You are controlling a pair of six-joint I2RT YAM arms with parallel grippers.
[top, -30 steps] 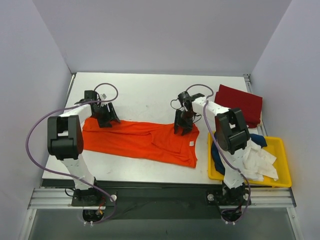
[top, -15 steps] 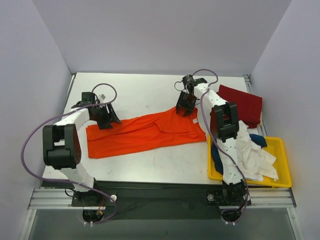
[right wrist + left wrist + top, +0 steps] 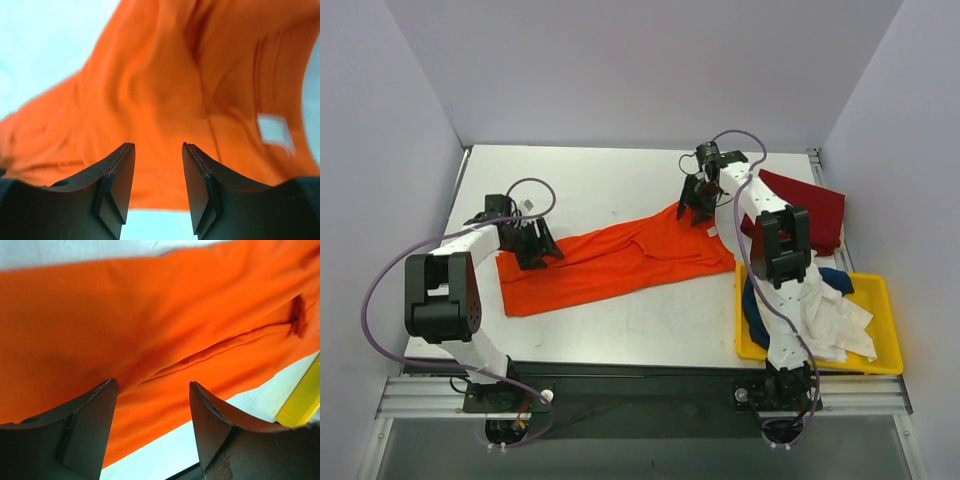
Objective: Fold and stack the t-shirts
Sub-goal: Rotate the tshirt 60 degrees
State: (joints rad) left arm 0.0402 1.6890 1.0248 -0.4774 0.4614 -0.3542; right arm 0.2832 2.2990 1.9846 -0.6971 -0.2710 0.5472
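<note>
Pale grey table [image 3: 620, 190], plain lilac walls on three sides.

- Bright orange cloth t-shirt [image 3: 610, 262] lies spread in a long band, reaching from just beside the yellow plastic bin [image 3: 876, 288] to well away from it.
- Right gripper [image 3: 700, 205] is at the shirt's bin-side far corner. The cloth lies below it, and its fingers [image 3: 117, 175] are apart with no cloth between them. It holds nothing, moving open above the shirt.
- Left gripper [image 3: 528, 245] is at the end farthest from the bin. A ridge of cloth runs below its fingers [image 3: 90, 425]. It is open above the shirt and does not hold it.
- Dark red folded cloth shirt [image 3: 810, 210] rests beyond the bin, likely the stack's base.
- White cloth shirts [image 3: 835, 320] and a navy blue cloth shirt [image 3: 752, 305] are heaped in the bin, not yet folded.
</note>
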